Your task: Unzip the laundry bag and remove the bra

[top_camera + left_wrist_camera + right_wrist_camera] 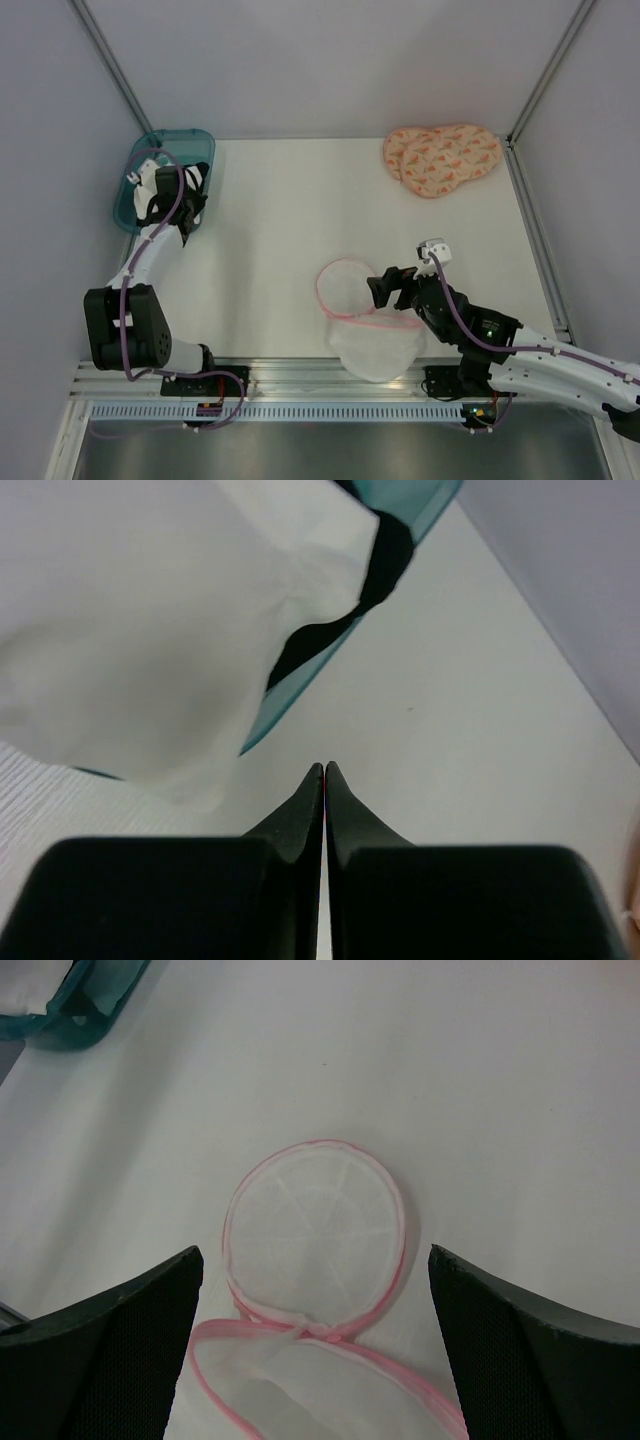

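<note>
Laundry bag [370,345] lying unzipped, right gripper [388,285] wide above it, left gripper [325,770] closed empty beside bra [150,630] in teal bin [170,134]

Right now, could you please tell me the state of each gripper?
Left gripper: closed, holding nothing.
Right gripper: open, empty, above the laundry bag.

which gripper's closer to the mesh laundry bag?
Right. The right gripper is open at the edge of the laundry bag; the left gripper is shut, far off at the teal bin in the far-left corner.
</note>
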`<action>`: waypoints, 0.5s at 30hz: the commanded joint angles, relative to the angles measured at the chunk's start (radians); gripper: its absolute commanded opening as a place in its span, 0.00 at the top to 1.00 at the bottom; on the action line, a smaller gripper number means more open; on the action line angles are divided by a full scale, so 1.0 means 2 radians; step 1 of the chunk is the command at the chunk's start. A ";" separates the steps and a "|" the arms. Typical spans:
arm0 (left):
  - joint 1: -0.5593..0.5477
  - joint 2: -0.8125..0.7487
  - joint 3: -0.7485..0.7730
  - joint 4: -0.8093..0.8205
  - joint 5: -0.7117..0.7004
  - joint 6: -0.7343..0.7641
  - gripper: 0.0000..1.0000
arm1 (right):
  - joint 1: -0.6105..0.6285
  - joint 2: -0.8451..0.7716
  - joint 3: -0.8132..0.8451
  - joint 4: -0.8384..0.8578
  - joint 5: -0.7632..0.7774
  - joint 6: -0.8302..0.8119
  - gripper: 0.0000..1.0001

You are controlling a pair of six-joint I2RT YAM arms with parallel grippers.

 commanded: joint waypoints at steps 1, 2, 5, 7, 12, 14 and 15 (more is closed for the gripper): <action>0.015 0.014 -0.011 -0.030 -0.066 -0.038 0.98 | 0.001 -0.015 -0.002 -0.003 0.004 0.006 0.02; 0.017 0.021 -0.010 -0.042 -0.073 -0.041 0.98 | 0.001 -0.017 -0.002 -0.006 0.006 0.005 0.02; 0.034 0.042 -0.013 -0.041 -0.099 -0.047 0.98 | 0.001 -0.019 -0.001 -0.014 0.007 0.007 0.02; 0.058 0.072 -0.006 -0.043 -0.099 -0.044 0.98 | 0.000 -0.020 -0.002 -0.019 0.009 0.008 0.02; 0.108 0.134 0.033 -0.040 -0.081 -0.036 0.98 | 0.001 -0.024 -0.003 -0.025 0.010 0.011 0.02; 0.121 0.168 0.060 -0.040 -0.047 -0.030 0.98 | 0.000 -0.023 0.000 -0.026 0.010 0.011 0.02; 0.125 0.176 0.069 -0.039 -0.036 -0.022 0.98 | 0.001 -0.020 0.001 -0.028 0.010 0.009 0.02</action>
